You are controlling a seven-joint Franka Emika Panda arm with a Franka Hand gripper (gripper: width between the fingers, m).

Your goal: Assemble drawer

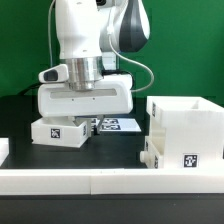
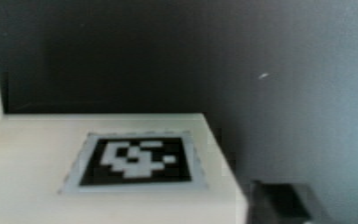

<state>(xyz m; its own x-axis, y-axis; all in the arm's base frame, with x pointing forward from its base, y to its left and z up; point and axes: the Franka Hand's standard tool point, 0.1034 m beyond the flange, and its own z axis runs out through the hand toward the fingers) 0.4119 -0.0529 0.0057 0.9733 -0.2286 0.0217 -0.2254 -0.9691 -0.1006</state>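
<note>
A small white drawer tray (image 1: 57,131) with a black-and-white tag lies on the dark table at the exterior view's left. My gripper (image 1: 80,114) hangs right over it, and the fingers show below its broad white hand. In the wrist view the tray (image 2: 140,160) fills the lower part with its tag facing the camera. One dark finger (image 2: 286,201) shows just beside the tray's edge; the other finger is hidden. The tall boxy casing (image 1: 187,122) stands at the exterior view's right, with a second shallow tray (image 1: 153,152) at its left side.
The marker board (image 1: 116,124) lies flat on the table behind the gripper. Low white border rails (image 1: 100,181) run along the front, with a short piece (image 1: 4,150) at the left edge. A green wall stands behind.
</note>
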